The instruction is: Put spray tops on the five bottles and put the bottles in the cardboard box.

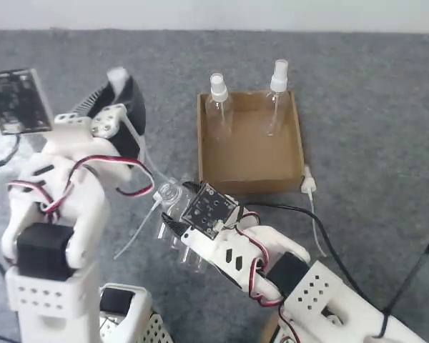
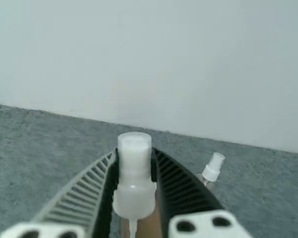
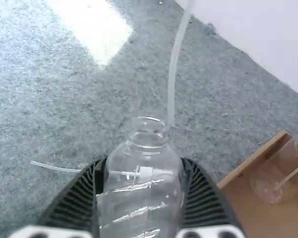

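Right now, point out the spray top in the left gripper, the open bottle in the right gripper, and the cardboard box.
spray top (image 2: 134, 168): left wrist view, its white cap.
open bottle (image 3: 141, 173): right wrist view, its clear shoulder.
cardboard box (image 1: 252, 153): high view, its bare floor.

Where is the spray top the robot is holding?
High view: the spray top sits pinched in the left gripper, raised left of the cardboard box, its thin tube hanging down toward the uncapped bottle.
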`<state>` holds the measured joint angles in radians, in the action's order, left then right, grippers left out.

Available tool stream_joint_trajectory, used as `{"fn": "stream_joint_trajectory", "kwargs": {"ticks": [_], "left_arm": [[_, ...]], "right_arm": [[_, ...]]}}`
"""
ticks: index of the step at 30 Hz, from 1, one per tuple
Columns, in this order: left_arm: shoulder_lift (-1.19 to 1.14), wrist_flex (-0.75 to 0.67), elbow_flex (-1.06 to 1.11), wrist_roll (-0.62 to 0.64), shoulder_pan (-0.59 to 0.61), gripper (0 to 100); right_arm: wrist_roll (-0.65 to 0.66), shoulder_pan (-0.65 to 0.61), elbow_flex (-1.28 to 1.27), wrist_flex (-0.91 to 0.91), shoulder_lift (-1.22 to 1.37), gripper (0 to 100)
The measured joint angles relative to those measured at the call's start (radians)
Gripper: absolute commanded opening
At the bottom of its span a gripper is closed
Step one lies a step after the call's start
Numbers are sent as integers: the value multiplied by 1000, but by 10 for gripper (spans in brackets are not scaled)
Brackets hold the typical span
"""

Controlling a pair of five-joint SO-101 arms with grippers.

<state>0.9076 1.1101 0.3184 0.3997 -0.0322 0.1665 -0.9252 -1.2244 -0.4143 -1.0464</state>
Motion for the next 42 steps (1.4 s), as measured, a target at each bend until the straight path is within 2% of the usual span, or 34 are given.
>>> {"fn": "stream_joint_trajectory", "kwargs": {"ticks": [12,20,29,38,42], "left_arm": [[0,64,-2,-3,-17,9],[0,64,-98,-38,57,9],[0,64,-100,-38,63,9],[0,64,37,-26,-66,9],[0,64,118,-26,-80,9]], "right_arm": [[0,0,0,2,0,6],[0,0,0,2,0,6],[0,0,0,2,0,6],[0,0,0,2,0,6],[-21,21,0,2,0,6]]}}
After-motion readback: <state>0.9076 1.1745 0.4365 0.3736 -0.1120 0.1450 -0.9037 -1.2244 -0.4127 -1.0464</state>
